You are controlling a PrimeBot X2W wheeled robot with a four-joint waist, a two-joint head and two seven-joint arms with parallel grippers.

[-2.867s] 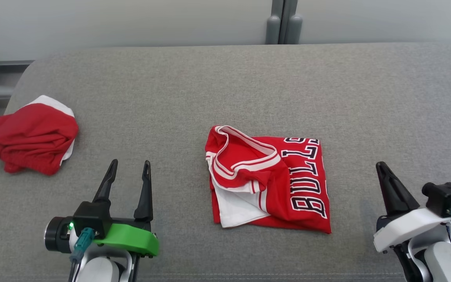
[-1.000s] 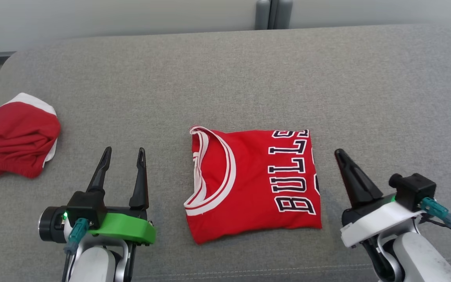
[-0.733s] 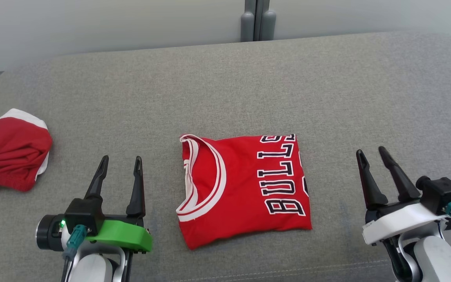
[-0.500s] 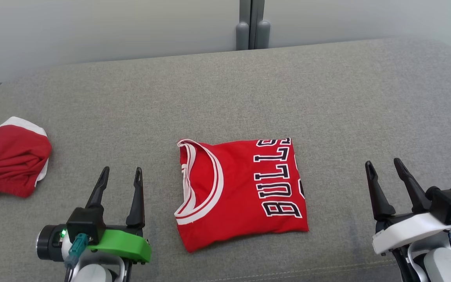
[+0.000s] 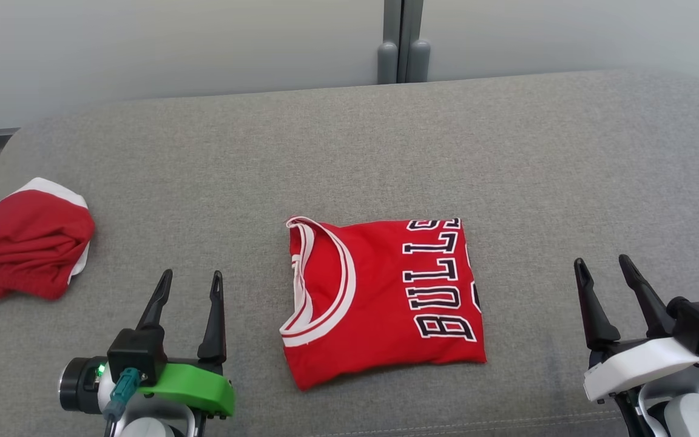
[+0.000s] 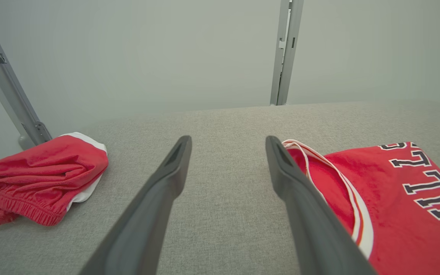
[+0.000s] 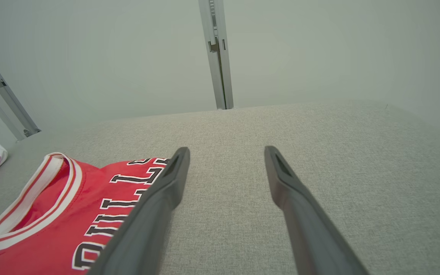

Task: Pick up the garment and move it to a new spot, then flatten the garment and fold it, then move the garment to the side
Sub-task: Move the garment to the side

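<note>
Head view: folded jersey (image 5: 380, 297) lies flat at centre of grey table (image 5: 349, 152) — left tool (image 5: 189, 285) and right tool (image 5: 604, 270) released, empty, flanking it. Risk: one-sided pinch during move aside could unfold layers — loose shorts (image 5: 25, 243) crowd left edge.

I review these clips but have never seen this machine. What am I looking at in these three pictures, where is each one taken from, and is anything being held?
It is a two-armed robot at a grey padded surface. One picture looks down from its head; the other two look along each gripper's dark fingers. A folded red jersey lies in the middle, and a bunched red garment lies apart at the robot's far left. The left gripper and right gripper are both open and hold nothing.
</note>
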